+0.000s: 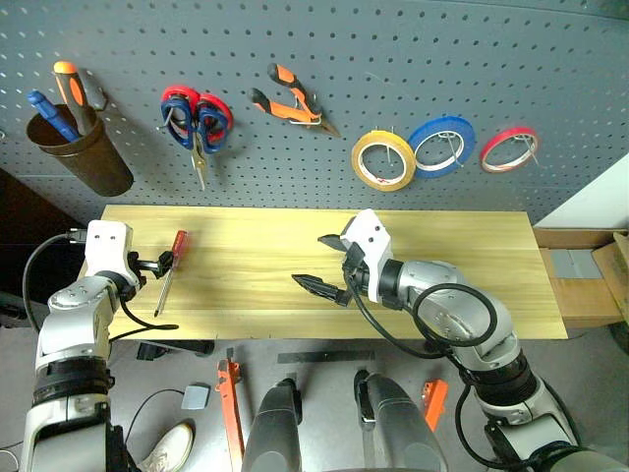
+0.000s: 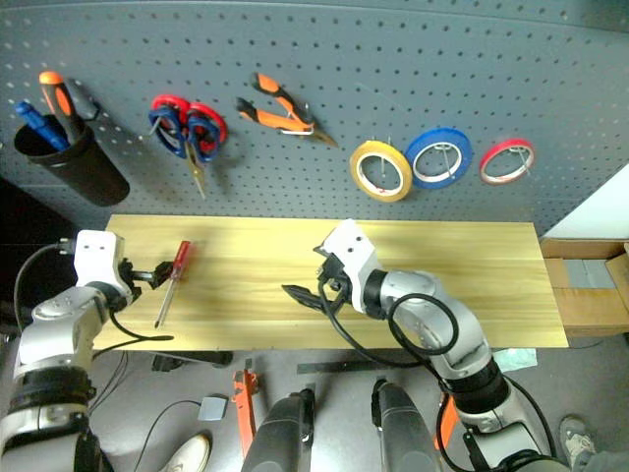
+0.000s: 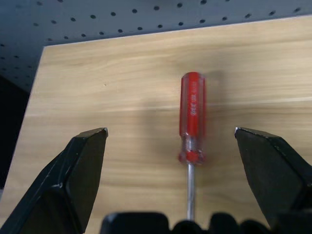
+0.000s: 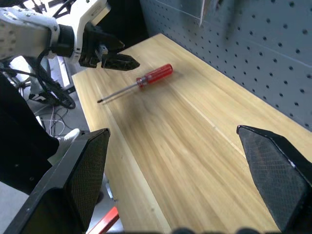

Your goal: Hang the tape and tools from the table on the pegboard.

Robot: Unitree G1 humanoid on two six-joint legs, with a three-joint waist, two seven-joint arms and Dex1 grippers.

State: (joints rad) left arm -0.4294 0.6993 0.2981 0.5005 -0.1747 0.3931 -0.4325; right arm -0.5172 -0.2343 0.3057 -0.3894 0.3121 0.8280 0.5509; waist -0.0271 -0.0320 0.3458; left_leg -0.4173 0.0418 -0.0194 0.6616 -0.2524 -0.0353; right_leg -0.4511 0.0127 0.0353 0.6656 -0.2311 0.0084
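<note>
One tool is left on my table (image 1: 413,256): the screwdriver (image 1: 171,267), lying flat near the left end with its red handle toward the pegboard (image 1: 393,69) and its shaft toward the near edge. My left pincer (image 1: 154,264) hangs right beside it, fingers spread wide, and from my left wrist the handle lies between the two fingertips (image 3: 90,146) and a little beyond them, touched by neither. I hold nothing there.

My right pincer (image 1: 327,264) floats over the middle of the table, well apart from the screwdriver, jaws wide and empty, pointing across toward my left pincer.

Beyond both pincers, on the pegboard, the tape (image 1: 383,160) hangs on a hook above and behind my right pincer, with a blue roll (image 1: 442,146) just beside it and a red roll (image 1: 509,148) farther right. The pliers (image 1: 290,101) hang up and to the left of the tape. Farther left two pairs of scissors hang overlapping, the dark-handled scissors (image 1: 178,123) and the red scissors (image 1: 212,116). Above my left pincer a brown cup (image 1: 84,152) is fixed to the board, holding an orange-handled screwdriver (image 1: 69,88) and a blue-handled tool (image 1: 49,113).
</note>
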